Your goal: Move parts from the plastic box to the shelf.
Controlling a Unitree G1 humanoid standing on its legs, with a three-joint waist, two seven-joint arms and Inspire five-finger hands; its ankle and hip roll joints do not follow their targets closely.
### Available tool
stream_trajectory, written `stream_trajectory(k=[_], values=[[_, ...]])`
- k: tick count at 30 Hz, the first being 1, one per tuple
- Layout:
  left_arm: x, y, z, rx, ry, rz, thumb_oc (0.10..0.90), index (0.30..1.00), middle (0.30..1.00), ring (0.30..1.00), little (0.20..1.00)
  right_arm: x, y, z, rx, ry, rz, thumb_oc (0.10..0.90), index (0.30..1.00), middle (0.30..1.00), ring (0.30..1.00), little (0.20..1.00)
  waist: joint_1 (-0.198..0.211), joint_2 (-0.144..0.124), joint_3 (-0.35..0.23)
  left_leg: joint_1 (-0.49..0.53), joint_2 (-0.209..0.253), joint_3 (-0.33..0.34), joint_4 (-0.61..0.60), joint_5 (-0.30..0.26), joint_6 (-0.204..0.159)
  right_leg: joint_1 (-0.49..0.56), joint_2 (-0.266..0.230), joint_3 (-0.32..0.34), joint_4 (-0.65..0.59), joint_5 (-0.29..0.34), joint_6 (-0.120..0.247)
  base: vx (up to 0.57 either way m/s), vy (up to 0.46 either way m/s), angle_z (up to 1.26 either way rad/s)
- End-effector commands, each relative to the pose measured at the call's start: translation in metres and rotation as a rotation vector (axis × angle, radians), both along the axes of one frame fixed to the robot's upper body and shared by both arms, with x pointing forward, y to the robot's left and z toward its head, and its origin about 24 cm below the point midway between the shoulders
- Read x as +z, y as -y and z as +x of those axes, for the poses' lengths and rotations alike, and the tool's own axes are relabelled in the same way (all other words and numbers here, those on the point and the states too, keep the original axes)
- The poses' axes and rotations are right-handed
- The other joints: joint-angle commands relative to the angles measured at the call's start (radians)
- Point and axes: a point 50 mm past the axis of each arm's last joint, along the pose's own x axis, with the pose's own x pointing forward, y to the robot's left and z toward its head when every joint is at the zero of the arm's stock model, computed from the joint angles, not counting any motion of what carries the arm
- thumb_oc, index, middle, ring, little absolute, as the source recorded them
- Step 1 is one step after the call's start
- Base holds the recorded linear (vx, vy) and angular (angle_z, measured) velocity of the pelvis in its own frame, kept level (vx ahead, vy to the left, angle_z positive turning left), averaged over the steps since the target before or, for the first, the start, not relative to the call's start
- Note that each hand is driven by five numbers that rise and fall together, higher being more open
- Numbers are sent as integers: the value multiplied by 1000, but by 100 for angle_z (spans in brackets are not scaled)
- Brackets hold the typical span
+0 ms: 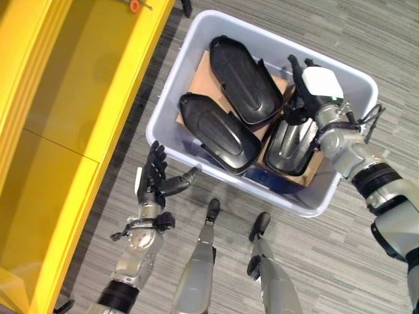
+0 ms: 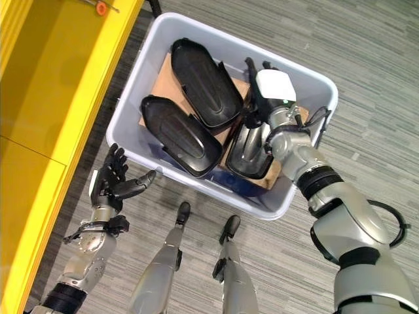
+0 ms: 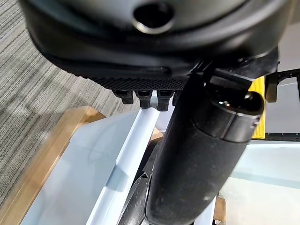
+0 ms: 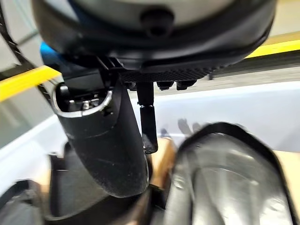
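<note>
Three black parts sit in the plastic box point(image 1: 357, 82) on cardboard; none on the shelf point(image 1: 78, 85) yet. My right hand point(image 1: 308, 91) is inside the box at its far right side, right over the third part point(image 1: 291, 144), the glossy open shell lying hollow-side up. That part lies just below and toward me from the hand, long axis running roughly away from me, so the reach is basically down. Right-wrist view shows fingers mostly straight w/ thumb out, not wrapped on anything, so hand looks open, holding nothing. My left hand point(image 1: 157, 180) is outside the box, near its front-left corner, fingers spread, empty; the right is clearly nearer. The other two parts point(image 1: 242, 78) point(image 1: 216, 131) lie hollow-side up, side by side, long axes slanting across the box. All look smooth, hard, elongated; prob. slippery on the rim.
</note>
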Motion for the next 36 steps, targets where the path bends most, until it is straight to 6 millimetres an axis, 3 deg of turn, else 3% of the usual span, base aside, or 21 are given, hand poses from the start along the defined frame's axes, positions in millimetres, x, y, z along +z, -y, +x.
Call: stream_trajectory(k=[1,2,8,11,19,22,23,31,36], values=[[32,1,4,-26,145,67,900,1000,1000,1000,1000,36,-1,-6,31,158,12,900,1000,1000,1000,1000,-8,-55,-35,70,47,59,-12,-62,-21,85,-98,62,1,-41,117,-22,9,-12],[32,-1,4,-14,143,73,900,1000,1000,1000,1000,31,-9,-11,79,156,39,900,1000,1000,1000,1000,-18,-64,-34,73,50,61,-12,-64,-21,87,-96,66,1,-41,117,-7,1,-8],[29,-5,2,9,127,81,900,1000,1000,1000,1000,19,-16,-23,145,160,115,900,1000,1000,1000,1000,-29,-81,-39,79,51,68,-12,-67,-20,88,-96,69,1,-39,119,-4,1,-3],[24,-8,0,35,107,82,900,1000,1000,1000,1000,2,-26,-40,236,159,295,900,1000,1000,1000,1000,-48,-100,-46,89,54,76,-12,-71,-17,92,-94,77,0,-36,120,-6,0,-4],[20,-9,-4,61,91,79,900,1000,1000,1000,1000,-16,-37,-64,342,162,561,900,1000,1000,1000,1000,-60,-123,-55,95,56,83,-12,-74,-14,92,-94,81,0,-32,126,-4,2,-5],[16,-8,-5,59,73,74,900,1000,1000,1000,1000,-22,-41,-75,431,134,771,900,1000,1000,1000,1000,-64,-129,-58,98,57,85,-12,-74,-13,93,-96,80,0,-29,127,0,0,0],[13,-9,-7,62,59,63,900,1000,1000,1000,1000,-29,-45,-81,496,91,944,900,1000,1000,1000,1000,-67,-133,-60,99,57,88,-12,-73,-12,93,-97,82,0,-28,128,0,0,0],[2,-7,-10,50,12,14,900,1000,1000,1000,1000,-48,-55,-96,763,-88,1613,900,1000,1000,1000,1000,-78,-136,-65,111,54,96,-12,-75,-13,100,-100,88,0,-24,127,0,0,0],[-2,-7,-11,50,-2,-12,900,1000,1000,1000,1000,-63,-62,-97,815,-162,1847,900,1000,1000,1000,1000,-80,-135,-65,116,54,101,-12,-76,-13,101,-102,89,0,-22,127,-2,4,-4]])
